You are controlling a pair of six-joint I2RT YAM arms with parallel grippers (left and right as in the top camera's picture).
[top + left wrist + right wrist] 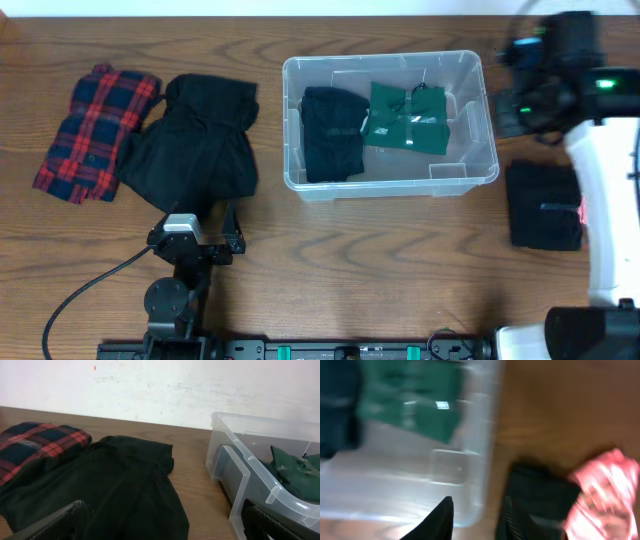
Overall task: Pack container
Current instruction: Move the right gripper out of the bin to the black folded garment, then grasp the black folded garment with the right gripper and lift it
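The container (385, 58) sits mid-table, holding a folded black item (332, 135) and a green garment (405, 118). The right gripper (475, 517), jaws slightly parted and empty, hangs by its right wall and could clip the rim. The left gripper (165, 530), wide, might drag the plaid cloth (95, 130) along with the loose black garment (195, 140). Blur hides what the pink patch (602, 490) is.

My counter (400, 265) is brown wood grain. The container (390, 57) is clear, holding a green garment (405, 120) and a black garment (333, 135). Left: red-and-navy plaid cloth (93, 132), black heap (195, 145). Right: black bundle (543, 205).
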